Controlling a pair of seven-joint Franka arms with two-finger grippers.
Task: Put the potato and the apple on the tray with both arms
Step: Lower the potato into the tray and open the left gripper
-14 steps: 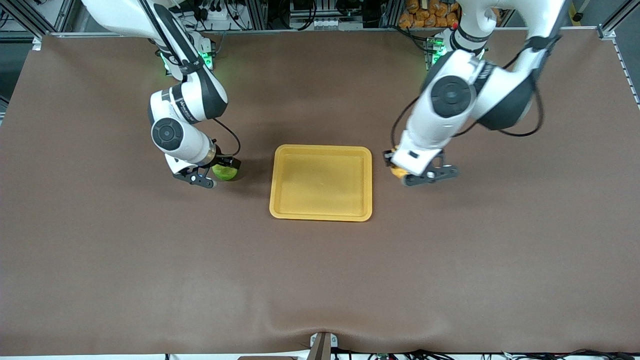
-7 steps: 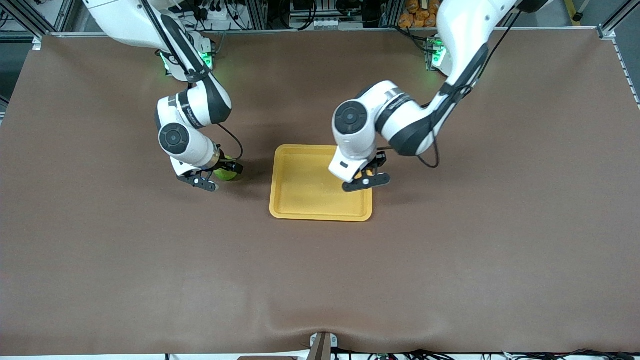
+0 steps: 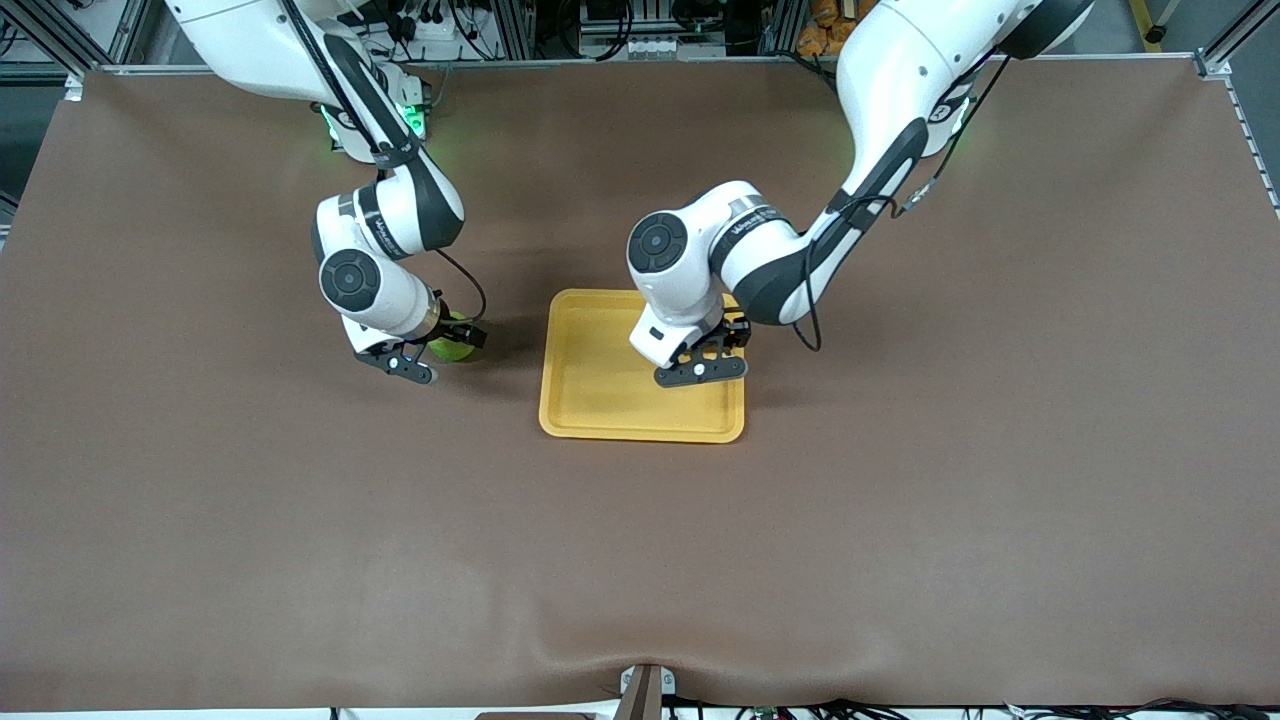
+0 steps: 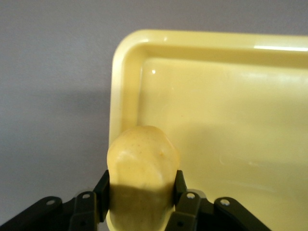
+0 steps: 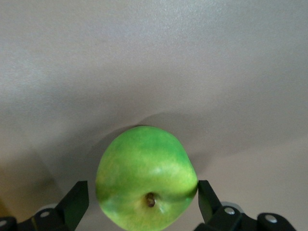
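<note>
I see the tray (image 3: pixel 600 395) on the desk (image 3: pixel 900 520) between the two arms; no object rests on its floor. It is a shallow yellow-orange rectangle with rounded corners and a raised rim.

I read the left gripper (image 3: pixel 712 352) as clamped on the potato (image 4: pixel 142 168), suspended over the tray at the edge toward the left arm's end of the desk. The potato is a matte, lumpy, yellow-orange oval with faint speckles, pinched between both fingers (image 4: pixel 180 185).

I read the right gripper (image 3: pixel 432 350) as fully spread around the apple (image 5: pixel 146 177), one finger (image 5: pixel 76 202) on each side and a gap visible between them and the fruit. The apple is round, glossy, bright green, with a dark stem dimple. It sits on the desk beside the tray, toward the right arm's end.
</note>
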